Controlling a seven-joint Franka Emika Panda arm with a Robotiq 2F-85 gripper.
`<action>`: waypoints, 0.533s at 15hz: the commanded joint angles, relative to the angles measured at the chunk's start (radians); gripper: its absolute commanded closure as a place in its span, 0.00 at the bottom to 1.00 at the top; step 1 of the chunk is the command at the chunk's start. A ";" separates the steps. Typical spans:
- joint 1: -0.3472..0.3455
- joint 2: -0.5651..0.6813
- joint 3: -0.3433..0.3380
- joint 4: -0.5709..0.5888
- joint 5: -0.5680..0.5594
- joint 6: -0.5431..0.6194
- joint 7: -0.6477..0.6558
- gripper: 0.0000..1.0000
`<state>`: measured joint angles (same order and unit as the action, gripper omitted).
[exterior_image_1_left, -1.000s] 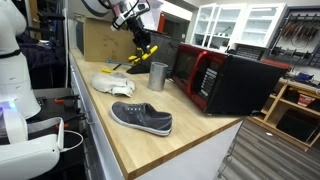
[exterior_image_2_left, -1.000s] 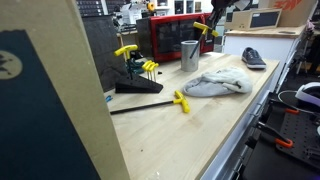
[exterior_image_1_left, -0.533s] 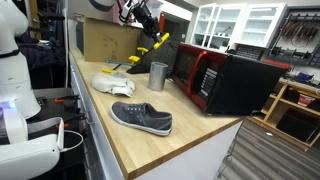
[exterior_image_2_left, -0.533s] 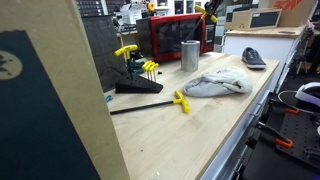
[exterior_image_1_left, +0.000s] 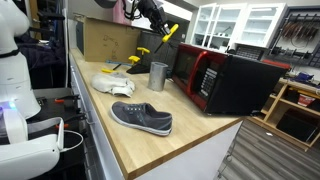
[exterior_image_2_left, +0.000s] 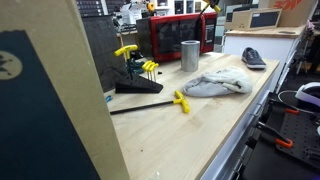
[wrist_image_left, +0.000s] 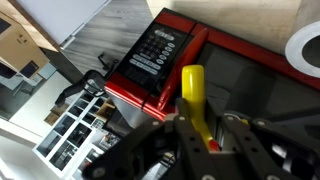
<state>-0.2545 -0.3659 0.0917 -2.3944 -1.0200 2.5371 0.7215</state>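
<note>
Wrist view is showing the gripper (wrist_image_left: 205, 130) clamping a yellow tool (wrist_image_left: 193, 88) that is sticking out ahead of its fingers, the microwave (wrist_image_left: 150, 60) lying beyond; in an exterior view, the cup (exterior_image_1_left: 158, 76) is standing below it.

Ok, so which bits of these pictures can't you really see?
- End effector: in an exterior view, mostly cut off by the top edge.
- Yellow-handled tool: in the wrist view, its lower end is hidden behind the end effector's fingers.
- Metal cup: in the wrist view, cut off by the right edge, so its inside is only partly seen.
- Tools on the black stand: too small to tell apart.
</note>
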 joint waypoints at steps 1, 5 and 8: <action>0.012 0.017 -0.018 0.050 -0.095 -0.061 0.074 0.94; 0.035 0.036 -0.037 0.056 -0.166 -0.126 0.092 0.94; 0.059 0.056 -0.051 0.052 -0.207 -0.169 0.095 0.94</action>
<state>-0.2314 -0.3350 0.0578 -2.3728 -1.1736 2.4244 0.7907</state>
